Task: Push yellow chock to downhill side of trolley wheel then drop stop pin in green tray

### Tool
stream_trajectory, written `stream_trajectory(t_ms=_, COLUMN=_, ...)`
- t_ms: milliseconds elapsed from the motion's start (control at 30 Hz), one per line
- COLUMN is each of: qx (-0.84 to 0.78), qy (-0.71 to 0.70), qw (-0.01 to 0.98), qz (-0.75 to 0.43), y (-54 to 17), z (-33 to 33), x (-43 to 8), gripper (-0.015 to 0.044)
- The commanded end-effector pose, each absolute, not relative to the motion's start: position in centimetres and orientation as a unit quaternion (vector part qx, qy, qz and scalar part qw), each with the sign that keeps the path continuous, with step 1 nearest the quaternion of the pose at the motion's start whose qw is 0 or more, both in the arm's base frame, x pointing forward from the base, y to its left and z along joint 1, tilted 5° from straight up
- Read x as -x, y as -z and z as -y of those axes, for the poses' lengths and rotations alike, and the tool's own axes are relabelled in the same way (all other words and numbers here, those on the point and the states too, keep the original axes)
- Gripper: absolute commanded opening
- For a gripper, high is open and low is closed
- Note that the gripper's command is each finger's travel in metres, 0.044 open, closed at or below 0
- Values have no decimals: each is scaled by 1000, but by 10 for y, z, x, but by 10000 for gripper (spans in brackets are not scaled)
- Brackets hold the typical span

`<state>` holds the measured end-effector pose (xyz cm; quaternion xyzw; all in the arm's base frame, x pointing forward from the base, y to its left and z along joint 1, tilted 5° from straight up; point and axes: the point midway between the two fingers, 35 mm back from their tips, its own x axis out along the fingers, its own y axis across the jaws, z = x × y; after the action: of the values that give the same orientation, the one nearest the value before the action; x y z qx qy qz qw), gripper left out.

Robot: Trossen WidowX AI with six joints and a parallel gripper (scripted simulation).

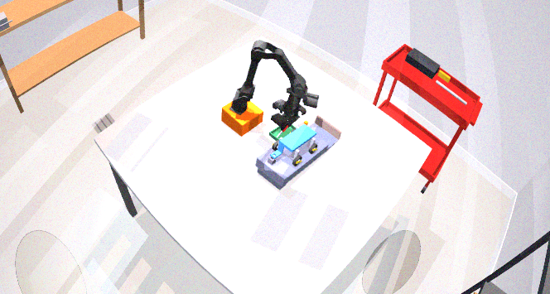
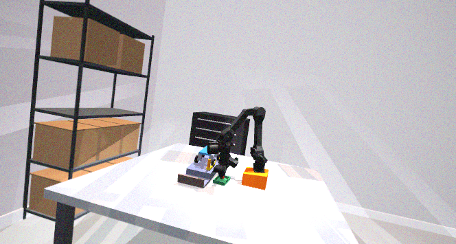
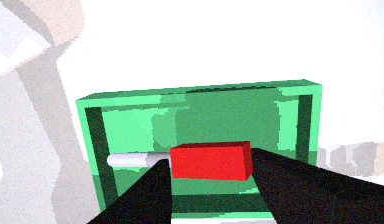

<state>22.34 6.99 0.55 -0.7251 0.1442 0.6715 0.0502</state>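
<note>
My gripper [image 1: 286,126] [image 2: 222,175] [image 3: 209,162] is low over the green tray [image 1: 272,133] [image 2: 215,183] [image 3: 84,130]. It is shut on the red-headed stop pin [image 3: 210,162]; the head sits between the fingertips and the pale shaft points left, inside the tray's outline. Whether the pin touches the tray floor is unclear. The blue-topped trolley [image 1: 298,137] [image 2: 204,151] stands on the grey ramp [image 1: 278,179] [image 2: 198,172]. The yellow chock [image 1: 306,122] [image 2: 209,164] stands by a trolley wheel toward the ramp's brown-walled low end; contact cannot be made out.
The brown end wall [image 1: 328,127] [image 2: 191,180] closes the ramp's low end. The arm stands on an orange block [image 1: 232,122] [image 2: 254,180]. The tray lies between this block and the ramp, and the trolley is close beside the gripper. A red cart [image 1: 431,92] stands beyond the table.
</note>
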Motion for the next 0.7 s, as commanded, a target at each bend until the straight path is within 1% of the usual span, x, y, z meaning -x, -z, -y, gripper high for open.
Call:
stream_trajectory(t_ms=0, qx=726, qy=-670, qw=52, qz=-146, y=-5, z=-72, x=-226, gripper=190)
stream_trajectory(t_ms=500, qx=726, qy=-670, qw=52, qz=-146, y=-5, z=-74, x=-229, gripper=190)
stream_trajectory(t_ms=667, qx=724, qy=-672, qw=50, qz=-145, y=-4, z=-73, x=-227, gripper=321)
